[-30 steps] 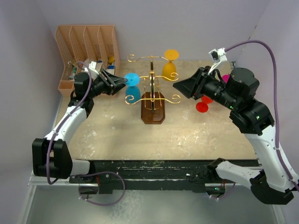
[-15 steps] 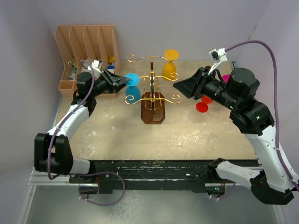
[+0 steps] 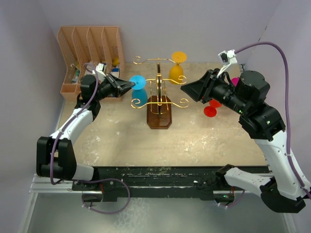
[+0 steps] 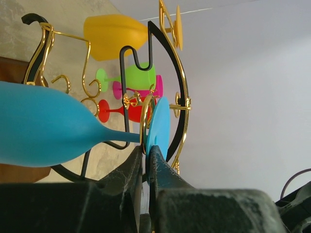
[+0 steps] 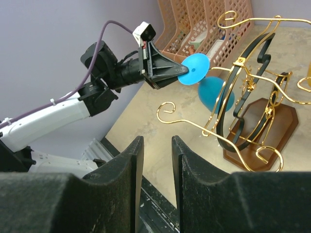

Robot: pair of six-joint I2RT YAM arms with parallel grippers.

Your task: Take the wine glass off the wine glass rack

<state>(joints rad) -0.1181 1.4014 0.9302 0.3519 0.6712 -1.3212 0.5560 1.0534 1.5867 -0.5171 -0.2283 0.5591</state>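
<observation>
The turquoise-blue plastic wine glass is seen hanging upside down on the left side of the gold wire rack, which has scrolled arms and a dark hexagonal wooden base and is placed at upper centre of the overhead frame. The glass's round foot is pinched edge-on by the left gripper, which is clenched on it. The right gripper is released, with nothing between its jaws, and is poised right of the rack and apart from it. A yellow wine glass is hung on the rack's far arm. A red wine glass is seen on the beige table at the right.
</observation>
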